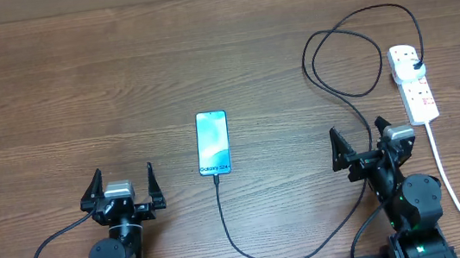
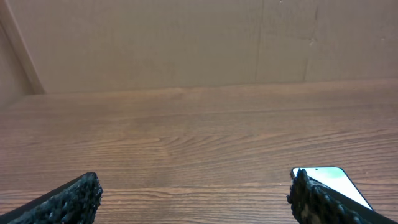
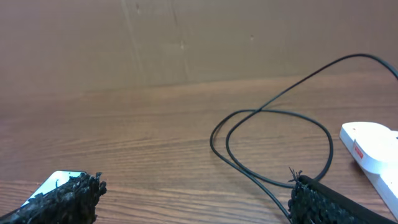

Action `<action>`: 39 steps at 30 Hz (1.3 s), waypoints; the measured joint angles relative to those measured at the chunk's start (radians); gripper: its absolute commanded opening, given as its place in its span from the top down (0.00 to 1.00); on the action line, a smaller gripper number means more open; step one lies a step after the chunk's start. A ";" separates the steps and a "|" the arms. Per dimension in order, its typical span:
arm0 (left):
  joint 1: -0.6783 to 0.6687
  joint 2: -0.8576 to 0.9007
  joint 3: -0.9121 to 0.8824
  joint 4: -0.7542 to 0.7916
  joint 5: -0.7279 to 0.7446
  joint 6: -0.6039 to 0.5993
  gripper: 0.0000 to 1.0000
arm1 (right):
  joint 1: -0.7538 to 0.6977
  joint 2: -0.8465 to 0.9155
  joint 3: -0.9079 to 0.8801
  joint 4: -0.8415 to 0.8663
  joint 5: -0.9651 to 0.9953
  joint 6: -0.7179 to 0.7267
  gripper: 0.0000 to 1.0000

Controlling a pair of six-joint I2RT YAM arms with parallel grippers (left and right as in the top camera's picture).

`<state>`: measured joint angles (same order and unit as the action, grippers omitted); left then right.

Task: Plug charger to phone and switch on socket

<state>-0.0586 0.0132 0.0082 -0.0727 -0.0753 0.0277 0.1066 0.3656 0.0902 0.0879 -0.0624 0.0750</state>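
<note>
The phone (image 1: 213, 142) lies flat mid-table, its light blue screen up and its "Galaxy" end toward me. The black charger cable (image 1: 253, 252) meets the phone's near end, runs along the table front, loops at the back right (image 1: 344, 64) and ends in a white plug (image 1: 415, 65) seated in the white socket strip (image 1: 413, 84). My left gripper (image 1: 121, 187) is open and empty, left of the phone; the phone's corner (image 2: 333, 176) shows in its view. My right gripper (image 1: 360, 142) is open and empty between phone and socket; its view shows the cable loop (image 3: 273, 143) and the socket's end (image 3: 372, 149).
The socket's thick white cord (image 1: 448, 178) runs down the right side past my right arm to the table front. A brown cardboard wall (image 2: 186, 43) stands along the table's far edge.
</note>
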 measured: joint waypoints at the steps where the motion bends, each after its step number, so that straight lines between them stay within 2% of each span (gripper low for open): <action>1: 0.000 0.000 0.000 0.000 0.000 0.000 0.00 | 0.000 -0.007 0.000 0.000 0.000 0.000 0.00; 39: 0.000 0.000 0.000 0.000 0.000 0.000 0.00 | 0.000 -0.076 -0.051 0.017 0.000 0.000 0.00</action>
<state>-0.0586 0.0132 0.0082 -0.0727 -0.0753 0.0277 0.1066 0.2901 0.0395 0.1047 -0.0628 0.0750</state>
